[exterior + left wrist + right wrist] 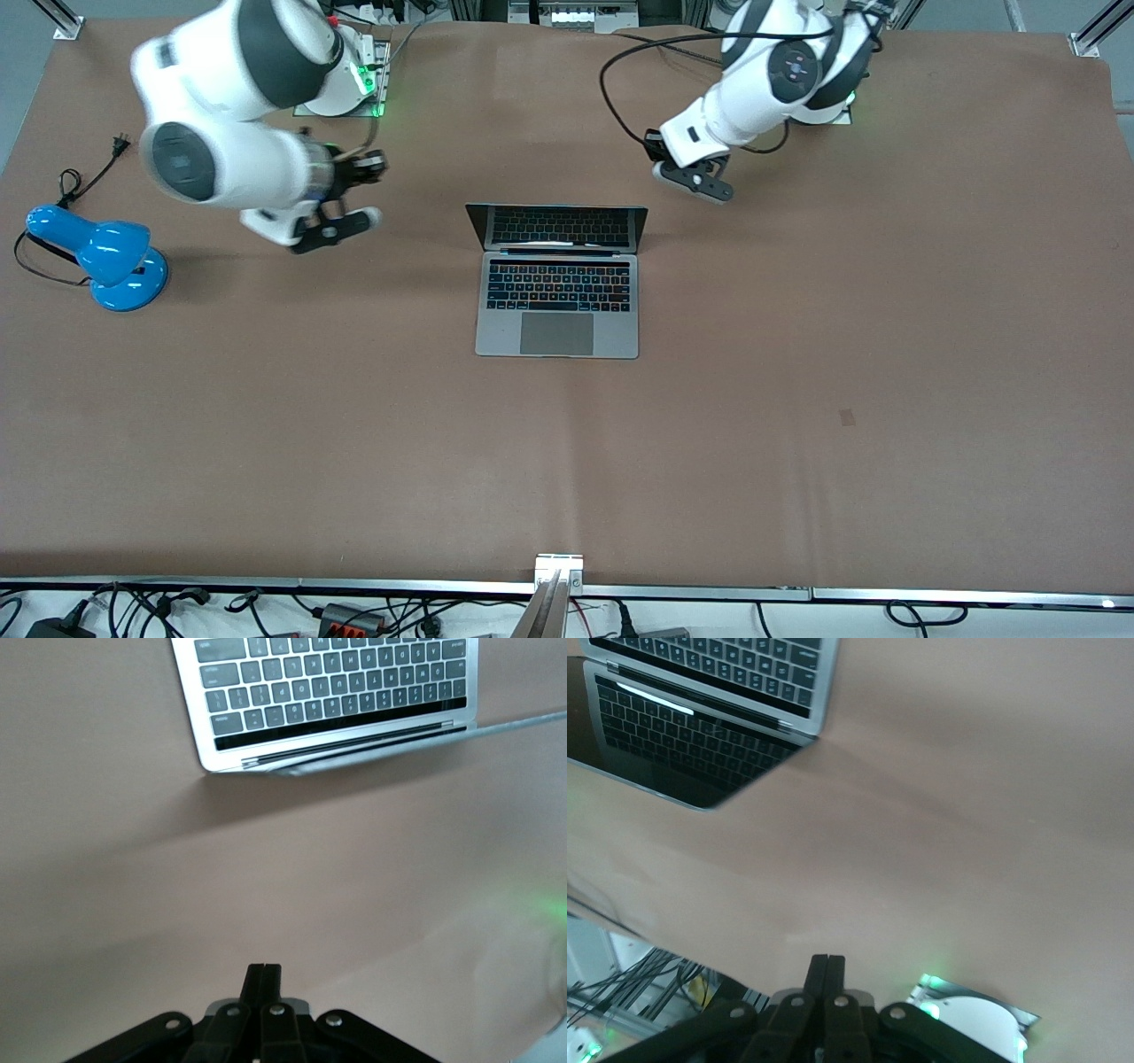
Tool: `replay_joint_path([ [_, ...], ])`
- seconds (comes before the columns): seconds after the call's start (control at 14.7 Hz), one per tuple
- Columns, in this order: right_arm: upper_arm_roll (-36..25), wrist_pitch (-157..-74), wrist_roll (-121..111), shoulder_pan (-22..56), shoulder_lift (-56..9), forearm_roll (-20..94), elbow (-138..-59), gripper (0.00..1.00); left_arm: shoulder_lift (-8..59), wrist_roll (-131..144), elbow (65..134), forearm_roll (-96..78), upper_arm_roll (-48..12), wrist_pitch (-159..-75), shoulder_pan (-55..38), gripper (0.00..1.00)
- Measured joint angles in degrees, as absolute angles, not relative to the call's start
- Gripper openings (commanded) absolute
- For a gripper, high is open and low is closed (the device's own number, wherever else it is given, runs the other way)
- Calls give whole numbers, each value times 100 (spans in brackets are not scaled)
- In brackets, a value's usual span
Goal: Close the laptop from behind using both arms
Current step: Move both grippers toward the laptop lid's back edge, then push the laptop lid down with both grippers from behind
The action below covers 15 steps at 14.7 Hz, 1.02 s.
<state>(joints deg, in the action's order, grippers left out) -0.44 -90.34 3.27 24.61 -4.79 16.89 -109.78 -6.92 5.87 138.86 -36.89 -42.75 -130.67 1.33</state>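
laptop [557,292] open at the brown table's [797,425] centre, screen raised, keyboard toward the front camera | right gripper [335,226] fingers pressed together, over the table at the laptop's ten o'clock | left gripper [695,180] fingers pressed together, at its two o'clock | blue desk lamp [102,257] at nine o'clock, well apart

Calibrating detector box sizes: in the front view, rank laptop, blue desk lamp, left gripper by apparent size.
1. laptop
2. blue desk lamp
3. left gripper, though it hangs above the table, nearer the camera, so it looks larger than it is.
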Motion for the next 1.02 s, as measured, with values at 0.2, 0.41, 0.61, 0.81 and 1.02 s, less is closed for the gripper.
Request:
replay_joint_path([
  [0.2,-34,-9652,893,3192,-501,1695,-11302,0,-471,822,13888,-3691,-4381,-13550,136,0],
  [0.41,-34,-10047,1301,3568,-615,1695,-11457,0,-58,836,13829,-3691,-4376,-13858,203,0],
  [0.61,-33,-10540,1726,3898,-846,1695,-11469,0,295,836,13643,-3691,-4374,-14036,249,0],
  [0.81,-33,-10940,1890,4034,-1061,1695,-11468,0,472,847,13434,-3691,-4374,-14059,255,0],
  [1.02,-86,-11174,1906,4028,-1145,1695,-11454,0,686,900,13163,-3691,-4364,-14067,305,0],
])
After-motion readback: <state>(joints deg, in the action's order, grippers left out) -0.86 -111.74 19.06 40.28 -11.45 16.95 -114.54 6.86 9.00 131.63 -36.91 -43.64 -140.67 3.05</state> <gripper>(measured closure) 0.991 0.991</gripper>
